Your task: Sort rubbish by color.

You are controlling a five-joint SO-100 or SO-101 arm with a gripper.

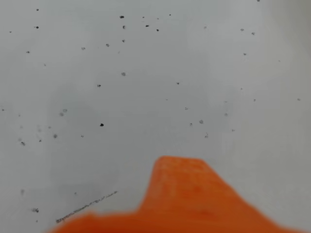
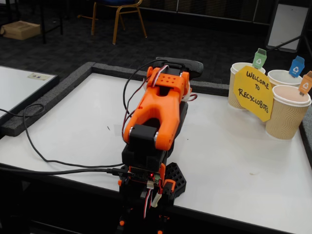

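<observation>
Folded orange arm [image 2: 158,109] on the white counter [image 2: 234,161]. Three cups [image 2: 287,114] far right. Pincer [image 1: 180,167] wide or narrow: cannot tell.

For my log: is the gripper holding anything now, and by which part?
Apparently nothing: the wrist view shows only one orange finger over the white table, and no wad is visible.

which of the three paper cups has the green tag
The paper cup with the green tag is the leftmost in the fixed view, partly behind the yellow sign. The other two cups carry a blue tag and an orange tag.
</observation>
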